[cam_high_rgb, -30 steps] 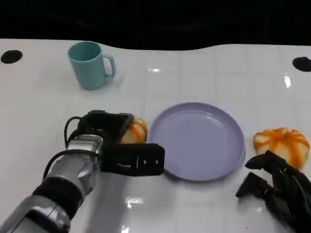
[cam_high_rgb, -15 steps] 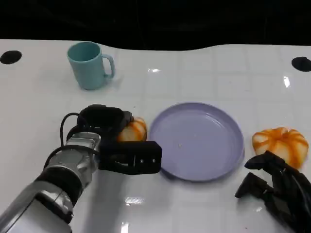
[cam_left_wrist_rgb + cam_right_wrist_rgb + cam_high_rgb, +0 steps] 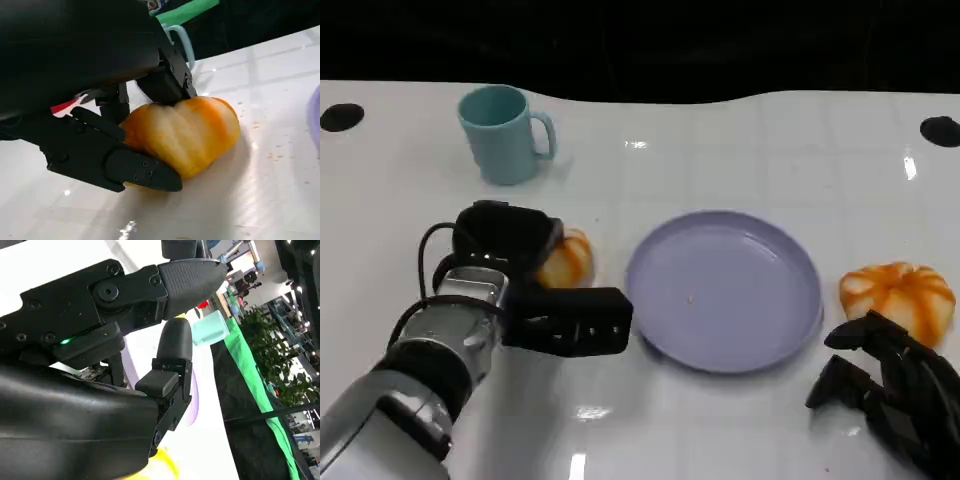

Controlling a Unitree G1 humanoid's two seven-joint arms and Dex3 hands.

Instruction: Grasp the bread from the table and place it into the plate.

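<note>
Gripping the bun [image 3: 568, 260] at centre left of the head view, the left hand [image 3: 535, 290] has its fingers [image 3: 165, 82] pressed on the top and far side while a lower finger bar wedges under the near edge — a pinch from two sides, as the left wrist view shows plainly. The bun looks to sit on the table [image 3: 740, 150] or just off it; I cannot tell which. It lies just left of the plate [image 3: 725, 290], apart from the rim, so the carry is short: lift, then move right.

A second bun [image 3: 900, 298] lies at the right edge, beyond the plate, with the right hand [image 3: 885, 390] near it in the lower right corner — fingers loosely apart, holding nothing, likely parked out of the way. The cup [image 3: 505, 133] stands in the upper left, well clear of the path to the plate.
</note>
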